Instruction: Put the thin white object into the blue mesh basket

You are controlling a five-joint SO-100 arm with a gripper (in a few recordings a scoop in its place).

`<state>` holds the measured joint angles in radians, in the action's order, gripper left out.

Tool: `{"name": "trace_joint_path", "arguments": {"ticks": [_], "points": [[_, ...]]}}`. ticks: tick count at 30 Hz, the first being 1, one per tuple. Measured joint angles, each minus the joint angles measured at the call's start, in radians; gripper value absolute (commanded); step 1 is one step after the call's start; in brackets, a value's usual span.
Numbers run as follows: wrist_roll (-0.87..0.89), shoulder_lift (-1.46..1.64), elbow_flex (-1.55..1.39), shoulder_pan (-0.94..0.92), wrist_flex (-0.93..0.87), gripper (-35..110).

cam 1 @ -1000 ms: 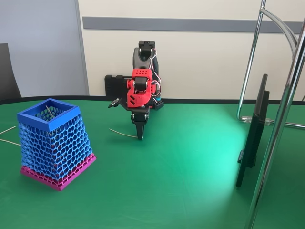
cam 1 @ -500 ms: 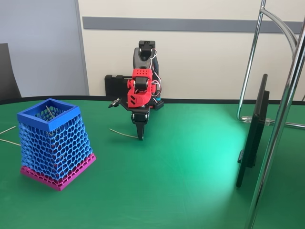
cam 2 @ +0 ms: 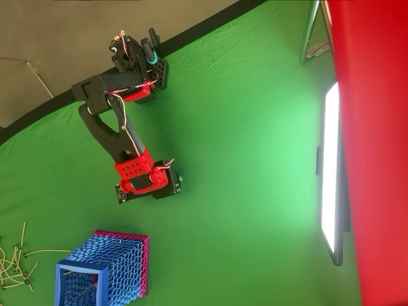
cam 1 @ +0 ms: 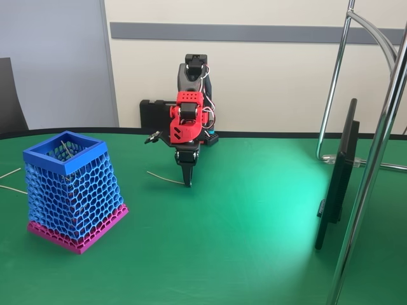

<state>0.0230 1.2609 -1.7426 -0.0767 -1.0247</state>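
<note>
The thin white object (cam 1: 164, 177) is a slim, slightly curved stick that runs left from the gripper's tip, just above the green table. My gripper (cam 1: 187, 180) points straight down near the middle of the table. Its black fingers are closing on the stick's right end. From overhead, the fingertips show below the red wrist (cam 2: 137, 173). The blue mesh basket (cam 1: 71, 189) stands upright at the left, well apart from the gripper. It has a solid blue rim (cam 1: 63, 154), a magenta bottom band and a few thin sticks inside. The overhead view has the blue mesh basket (cam 2: 108, 266) at the bottom left.
Several loose thin sticks (cam 2: 16, 261) lie left of the basket near the table edge. A dark monitor (cam 1: 339, 173) on a stand and chrome tubes (cam 1: 375, 159) occupy the right side. Open green table lies between the gripper and the basket.
</note>
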Motion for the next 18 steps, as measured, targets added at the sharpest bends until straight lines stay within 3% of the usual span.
{"name": "trace_joint_path", "arguments": {"ticks": [18], "points": [[0.000, 0.000, 0.000, 0.000, 0.000, 9]]}}
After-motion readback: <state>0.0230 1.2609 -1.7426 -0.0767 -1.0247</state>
